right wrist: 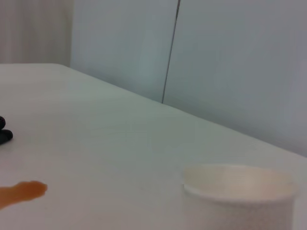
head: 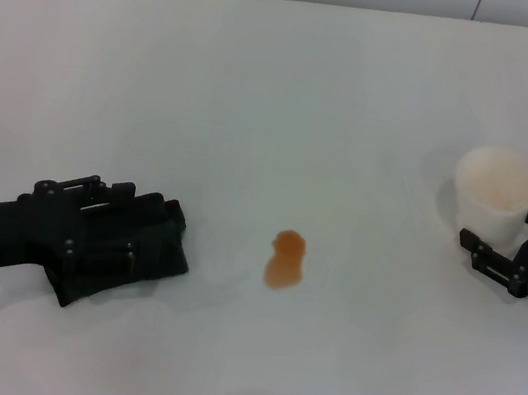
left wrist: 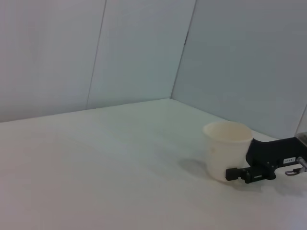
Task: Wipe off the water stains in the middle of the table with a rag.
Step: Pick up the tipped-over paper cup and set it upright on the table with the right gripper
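Rag (head: 147, 259) largely under left claw (head: 141, 233)

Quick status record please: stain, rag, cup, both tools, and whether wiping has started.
stain: orange blotch mid-table, intact, nothing touching it
rag: dark cloth lying under the left tool, left of the stain
left tool: low at the rag, above the table, short of the stain
cup: white, upright, on the right side
right tool: beside the cup, at its near side, away from the stain
wiping: not started, judging by the untouched stain
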### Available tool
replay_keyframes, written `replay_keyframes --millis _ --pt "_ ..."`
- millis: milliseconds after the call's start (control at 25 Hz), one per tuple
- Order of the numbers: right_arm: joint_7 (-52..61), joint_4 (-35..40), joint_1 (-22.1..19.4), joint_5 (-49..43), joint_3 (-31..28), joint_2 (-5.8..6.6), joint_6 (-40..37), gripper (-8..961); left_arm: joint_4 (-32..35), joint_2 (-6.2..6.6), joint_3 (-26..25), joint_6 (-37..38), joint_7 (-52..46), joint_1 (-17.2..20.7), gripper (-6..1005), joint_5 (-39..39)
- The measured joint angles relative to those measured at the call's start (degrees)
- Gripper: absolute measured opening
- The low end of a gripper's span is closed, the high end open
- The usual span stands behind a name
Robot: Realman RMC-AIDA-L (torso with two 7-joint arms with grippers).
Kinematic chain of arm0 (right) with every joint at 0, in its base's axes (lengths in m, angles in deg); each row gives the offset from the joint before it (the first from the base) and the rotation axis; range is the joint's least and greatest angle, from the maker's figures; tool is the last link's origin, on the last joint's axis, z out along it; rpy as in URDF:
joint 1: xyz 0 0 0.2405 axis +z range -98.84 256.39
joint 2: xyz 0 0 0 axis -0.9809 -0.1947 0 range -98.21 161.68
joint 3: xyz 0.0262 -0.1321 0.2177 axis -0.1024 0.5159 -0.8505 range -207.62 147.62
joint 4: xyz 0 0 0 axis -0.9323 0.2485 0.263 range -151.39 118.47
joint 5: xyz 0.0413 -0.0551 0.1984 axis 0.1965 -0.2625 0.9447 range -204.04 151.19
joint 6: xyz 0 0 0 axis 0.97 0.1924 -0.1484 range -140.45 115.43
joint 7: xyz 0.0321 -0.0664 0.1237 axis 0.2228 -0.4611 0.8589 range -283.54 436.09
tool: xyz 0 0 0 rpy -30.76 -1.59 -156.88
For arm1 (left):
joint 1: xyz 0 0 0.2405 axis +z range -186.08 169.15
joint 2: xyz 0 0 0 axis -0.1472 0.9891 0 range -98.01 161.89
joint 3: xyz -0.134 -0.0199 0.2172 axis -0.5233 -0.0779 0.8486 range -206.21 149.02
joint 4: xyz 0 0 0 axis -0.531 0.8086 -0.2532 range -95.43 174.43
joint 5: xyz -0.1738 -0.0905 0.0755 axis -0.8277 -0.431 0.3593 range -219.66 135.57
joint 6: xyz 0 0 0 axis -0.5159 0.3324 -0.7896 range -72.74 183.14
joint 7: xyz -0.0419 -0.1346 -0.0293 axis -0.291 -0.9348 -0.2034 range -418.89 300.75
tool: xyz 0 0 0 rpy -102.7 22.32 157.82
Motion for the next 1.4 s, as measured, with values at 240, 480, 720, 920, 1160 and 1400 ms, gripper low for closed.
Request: replay_keyframes --millis 240,480,720,920,1160,1400 --pt "0.0 0.1 -0.6 0.0 0.0 0.0 0.0 660 0.0 -0.01 0.0 0.0 0.0 0.0 858 0.0" --pt "0.0 0.1 -0.8 -0.1 -0.3 0.0 -0.2 657 0.0 -0.07 0.0 0.0 0.0 0.0 858 0.0" --pt "0.5 0.1 -0.8 0.1 -0.4 0.0 0.3 655 0.0 -0.09 0.0 0.1 0.0 0.0 858 0.1" --pt "1.1 0.3 -0.9 -0.1 -0.1 0.09 -0.7 680 0.0 -0.1 0.0 0.3 0.0 0.0 858 0.1" --pt "3.3 3.5 -2.9 -0.7 -0.1 0.34 -2.1 731 0.0 -0.1 0.0 0.6 0.0 0.0 858 0.0" --pt "10.2 8.9 -4.8 -8.6 -0.4 0.45 -2.1 874 0.0 -0.1 0.0 0.6 0.0 0.0 858 -0.1"
